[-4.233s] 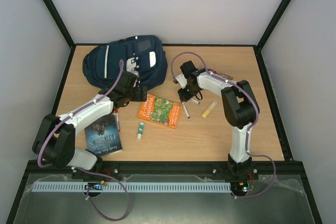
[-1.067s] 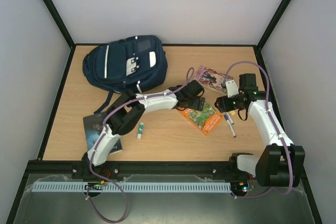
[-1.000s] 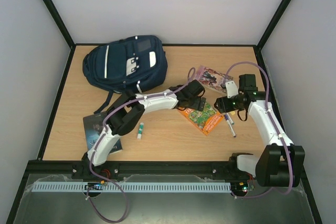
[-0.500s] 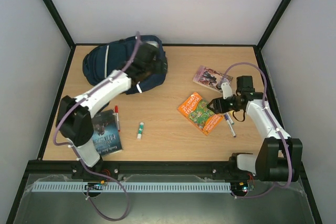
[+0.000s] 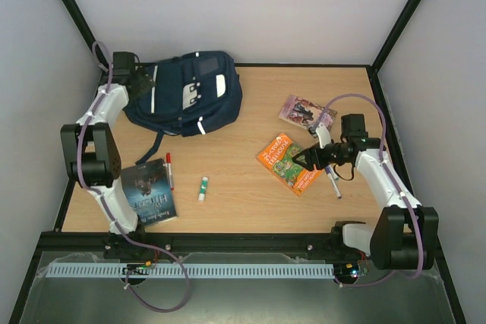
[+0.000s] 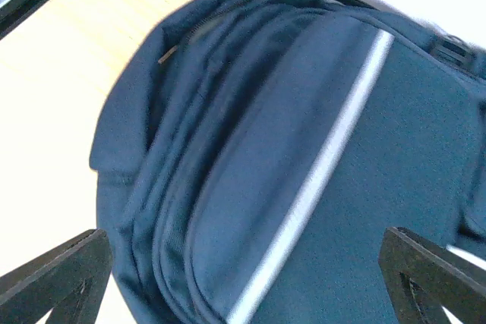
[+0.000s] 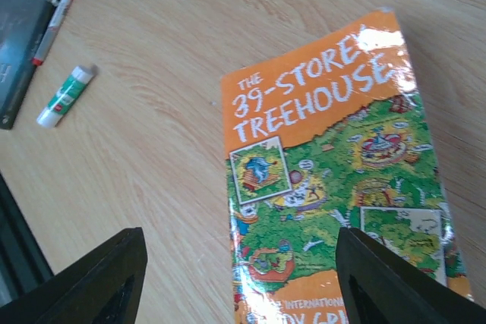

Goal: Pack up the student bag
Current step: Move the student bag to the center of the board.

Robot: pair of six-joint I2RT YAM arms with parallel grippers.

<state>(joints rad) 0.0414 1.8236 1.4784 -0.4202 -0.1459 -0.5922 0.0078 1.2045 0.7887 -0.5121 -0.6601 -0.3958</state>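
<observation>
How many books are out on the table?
3. A dark book lies at the near left, an orange book right of centre, and a pinkish book just behind it. Others may be hidden in the backpack.

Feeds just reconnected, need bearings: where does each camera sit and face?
Top external: above, behind the bases, looking down on the table; both arms show.
Left wrist: on the left end effector, facing the student bag; open fingers at bottom corners.
Right wrist: on the right end effector, facing the orange book; open fingers likewise.
Shared: top and right wrist show the glue stick.
</observation>
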